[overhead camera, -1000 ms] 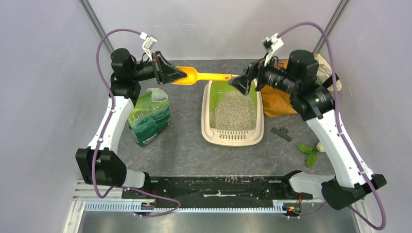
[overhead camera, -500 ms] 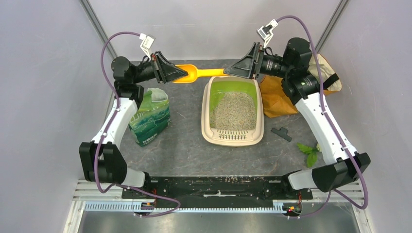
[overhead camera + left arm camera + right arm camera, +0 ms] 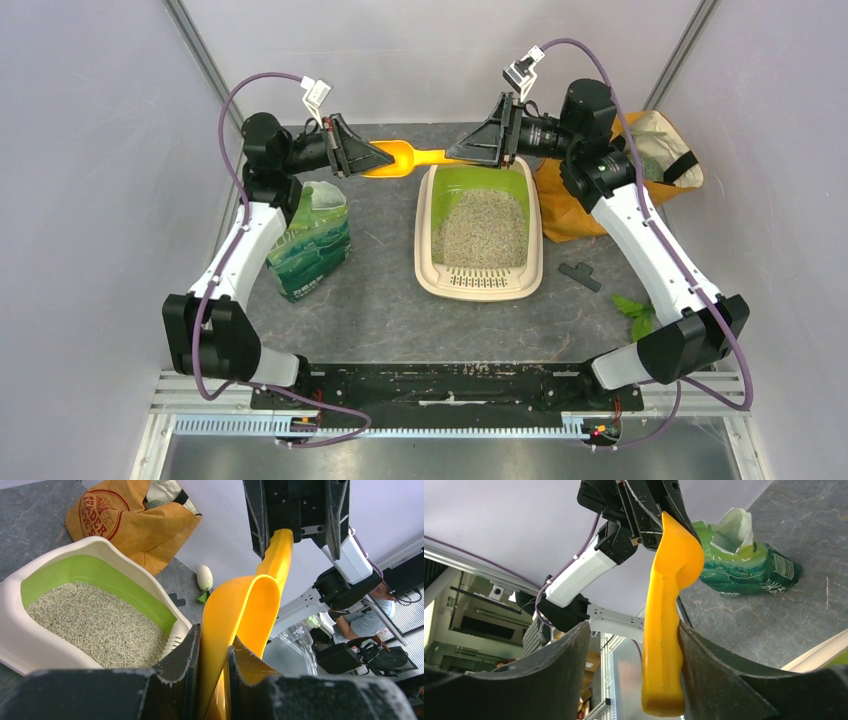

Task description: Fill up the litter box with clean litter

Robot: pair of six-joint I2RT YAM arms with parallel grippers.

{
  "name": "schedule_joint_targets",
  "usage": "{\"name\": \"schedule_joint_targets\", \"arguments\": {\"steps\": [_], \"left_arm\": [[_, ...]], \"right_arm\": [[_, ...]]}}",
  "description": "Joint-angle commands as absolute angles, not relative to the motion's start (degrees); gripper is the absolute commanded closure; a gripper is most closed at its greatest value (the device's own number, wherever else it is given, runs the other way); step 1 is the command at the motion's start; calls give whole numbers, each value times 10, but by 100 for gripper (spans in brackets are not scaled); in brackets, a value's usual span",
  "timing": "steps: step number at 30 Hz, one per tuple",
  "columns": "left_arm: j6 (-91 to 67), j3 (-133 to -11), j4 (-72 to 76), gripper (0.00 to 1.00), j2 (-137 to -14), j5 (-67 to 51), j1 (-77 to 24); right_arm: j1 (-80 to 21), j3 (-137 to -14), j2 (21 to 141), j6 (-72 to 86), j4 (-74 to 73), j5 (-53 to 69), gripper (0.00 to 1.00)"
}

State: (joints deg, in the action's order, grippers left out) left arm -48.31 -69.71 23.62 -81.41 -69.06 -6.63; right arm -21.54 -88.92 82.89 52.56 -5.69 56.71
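The litter box (image 3: 428, 262) sits mid-table, beige rim, green inside, with a bed of clean litter (image 3: 482, 226) in it; it also shows in the left wrist view (image 3: 102, 544), as does the litter (image 3: 95, 625). An orange scoop (image 3: 415, 156) hangs level above the box's far end. My left gripper (image 3: 385, 157) (image 3: 214, 640) is shut on the scoop's bowl (image 3: 250, 605). My right gripper (image 3: 462, 155) (image 3: 634, 630) straddles the handle (image 3: 664, 645). One finger touches it, and a gap remains at the other, so it is open.
A green printed bag (image 3: 310, 240) with a torn-open top lies left of the box. An orange bag (image 3: 600, 190) slumps at the back right. A small black piece (image 3: 580, 275) and a leafy green item (image 3: 635, 312) lie to the right. Walls close in on three sides.
My right gripper has shifted slightly left along the scoop's handle, and its jaws have narrowed around it. My left gripper drifted slightly right, still holding the bowl.
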Motion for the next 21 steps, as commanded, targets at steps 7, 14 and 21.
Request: {"name": "schedule_joint_targets", "arguments": {"steps": [7, 14, 21], "left_arm": [[-419, -722, 185, 98, -793, -672, -70], [-405, -724, 166, 98, -789, -663, -70], [-386, -729, 142, 98, -789, -664, -71]], "right_arm": [[-224, -912, 831, 480, -129, 578, 46], [-228, -910, 833, 469, -149, 565, 35], [-228, -911, 835, 463, -156, 564, 40]]}}
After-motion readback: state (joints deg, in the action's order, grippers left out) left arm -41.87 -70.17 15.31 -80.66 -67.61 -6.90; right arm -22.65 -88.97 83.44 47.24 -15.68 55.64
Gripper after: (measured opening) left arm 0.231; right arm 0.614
